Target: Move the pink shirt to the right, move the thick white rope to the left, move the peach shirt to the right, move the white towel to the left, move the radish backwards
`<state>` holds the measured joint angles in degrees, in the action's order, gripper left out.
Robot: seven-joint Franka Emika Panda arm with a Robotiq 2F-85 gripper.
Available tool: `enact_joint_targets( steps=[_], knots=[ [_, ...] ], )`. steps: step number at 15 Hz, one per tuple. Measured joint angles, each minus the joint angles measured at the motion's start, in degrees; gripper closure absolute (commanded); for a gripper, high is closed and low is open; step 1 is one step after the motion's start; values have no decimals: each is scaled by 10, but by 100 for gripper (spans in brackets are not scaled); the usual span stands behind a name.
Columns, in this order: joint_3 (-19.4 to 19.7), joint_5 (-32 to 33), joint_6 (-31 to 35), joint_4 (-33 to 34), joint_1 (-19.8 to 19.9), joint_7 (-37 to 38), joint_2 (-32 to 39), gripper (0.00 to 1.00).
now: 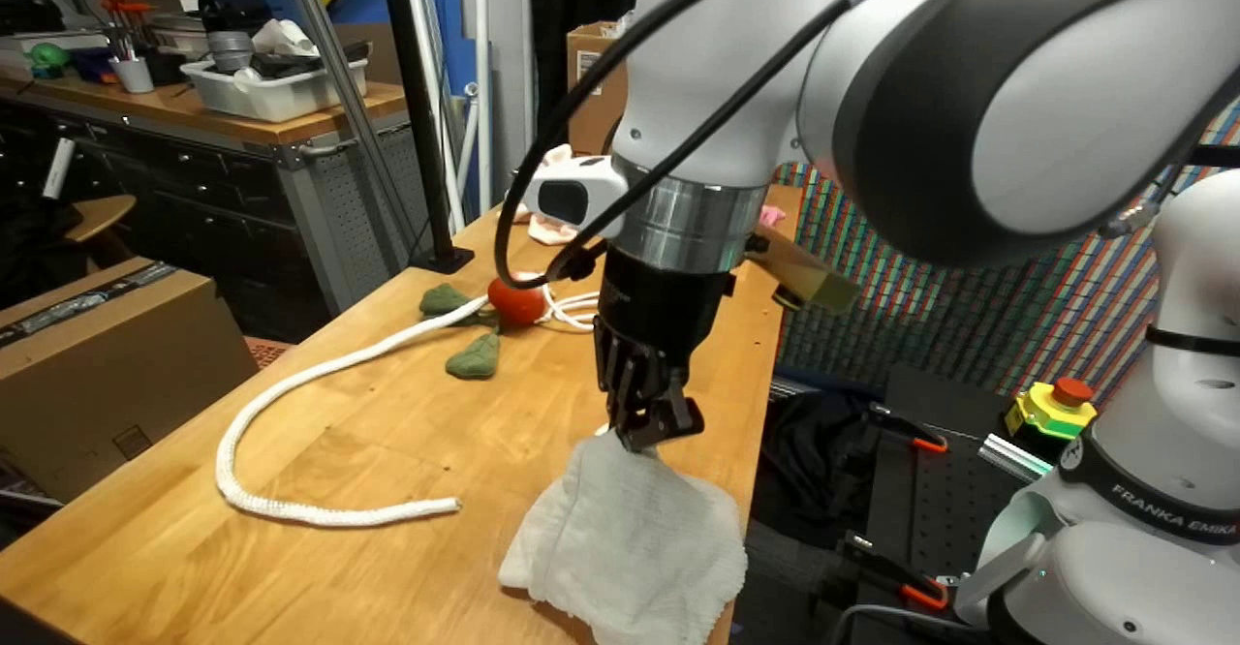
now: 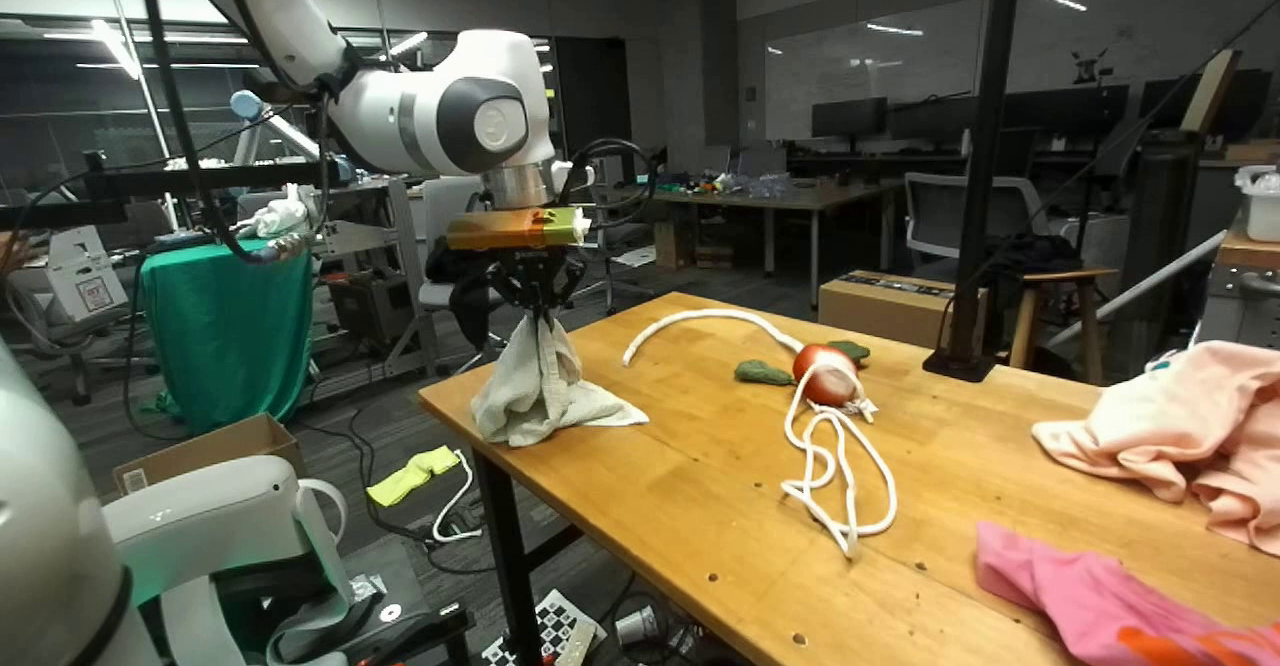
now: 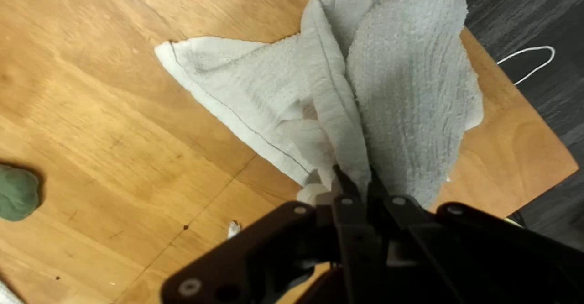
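The white towel [image 3: 406, 85] is rough, matt cloth, the table [image 2: 700, 486] smooth, faintly glossy wood.
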<state>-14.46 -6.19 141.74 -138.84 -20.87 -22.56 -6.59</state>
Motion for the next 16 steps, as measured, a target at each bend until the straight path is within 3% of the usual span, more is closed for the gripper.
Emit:
enact_joint_targets(
  steps=[2,4,13,16],
  knots=[
    [-1,19,21,-5,3,32,19,92],
    [-1,45,21,-5,6,59,34,66],
    [0,123,-43,24,27,101,44,2],
    [3,180,-53,48,43,120,43,0]
  ],
)
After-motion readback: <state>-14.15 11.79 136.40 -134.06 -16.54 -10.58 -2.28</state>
